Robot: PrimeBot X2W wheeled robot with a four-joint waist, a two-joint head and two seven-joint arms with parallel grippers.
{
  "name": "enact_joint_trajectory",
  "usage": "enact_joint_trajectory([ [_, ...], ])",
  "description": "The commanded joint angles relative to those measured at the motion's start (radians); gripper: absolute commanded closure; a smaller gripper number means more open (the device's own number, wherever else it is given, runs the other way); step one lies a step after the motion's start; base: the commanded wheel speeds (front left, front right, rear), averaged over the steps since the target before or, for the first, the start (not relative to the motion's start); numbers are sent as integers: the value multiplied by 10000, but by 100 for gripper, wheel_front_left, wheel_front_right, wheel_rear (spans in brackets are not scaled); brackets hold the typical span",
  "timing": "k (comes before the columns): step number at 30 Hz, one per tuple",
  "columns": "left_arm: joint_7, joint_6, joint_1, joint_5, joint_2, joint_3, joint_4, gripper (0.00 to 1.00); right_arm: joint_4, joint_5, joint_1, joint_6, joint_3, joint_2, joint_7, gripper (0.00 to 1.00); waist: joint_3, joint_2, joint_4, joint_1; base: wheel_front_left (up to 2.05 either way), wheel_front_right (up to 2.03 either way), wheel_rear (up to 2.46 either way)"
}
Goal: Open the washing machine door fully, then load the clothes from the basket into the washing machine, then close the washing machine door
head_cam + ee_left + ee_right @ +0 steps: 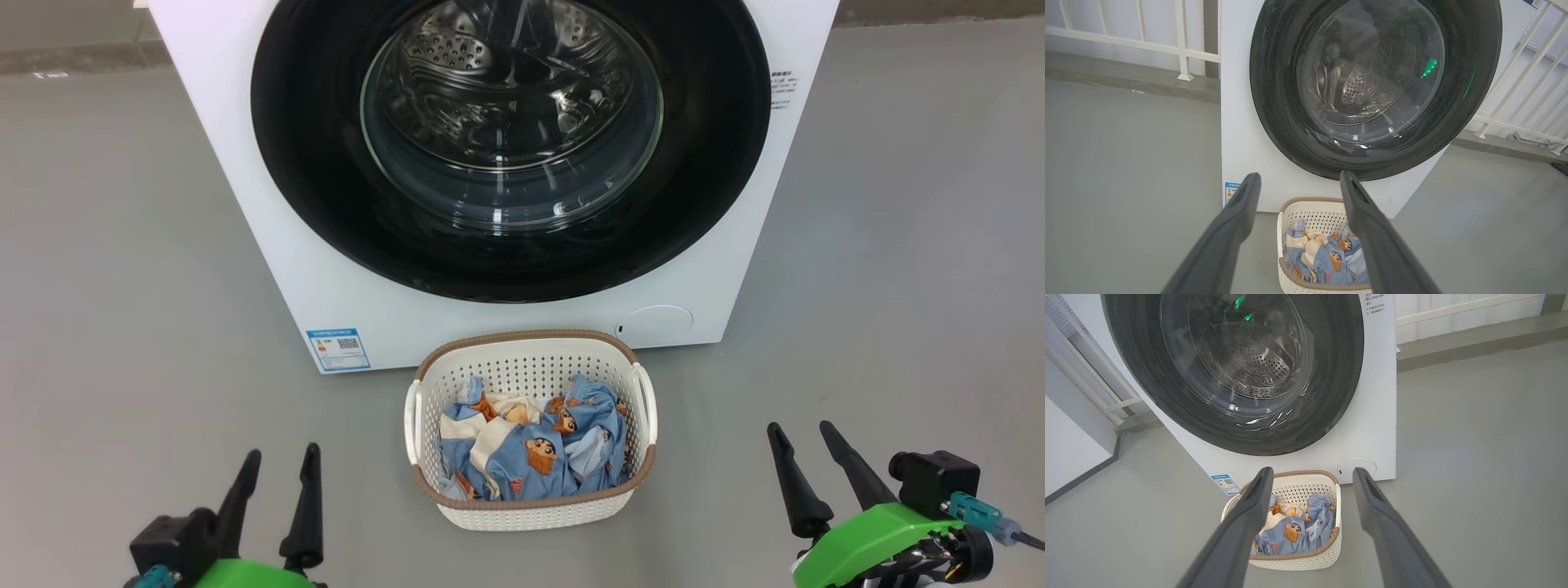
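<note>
The washing machine stands on the grey floor with the washing machine door shut flat against its front, the steel drum visible through the glass. The basket sits on the floor just in front of the machine, below the door and between the blue energy label and the round filter cover. The clothes lie crumpled inside it. The left gripper hovers to the basket's left and the right gripper to its right. Both have their fingers spread and empty, clear of the basket.
</note>
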Motion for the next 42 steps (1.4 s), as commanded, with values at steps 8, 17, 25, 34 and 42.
enact_joint_trajectory([
  [8, -403, 194, -568, 1089, 119, 166, -15, 0, -376, -1138, -537, -10, 349, -69, -247, 0, 5, 0, 24, 0, 0, 0, 0],
  [17, -641, 297, -637, 1945, 120, 90, 34, 0, -395, -1999, -599, -11, 454, -100, -398, 0, 27, 0, 35, 0, 0, 0, 0],
  [25, -828, 386, -698, 2563, 116, 18, 183, 0, -387, -2605, -635, -11, 501, -79, -539, 0, 32, 0, 34, 0, 0, 0, 0],
  [34, -828, 444, -723, 2451, 97, 19, 299, 0, -381, -2447, -608, -11, 472, -40, -561, 0, 33, 0, 45, 0, 0, 0, 0],
  [42, -828, 473, -751, 2420, 106, -4, 314, 0, -380, -2390, -620, -11, 461, -13, -554, 0, 48, 0, 39, 0, 0, 0, 0],
])
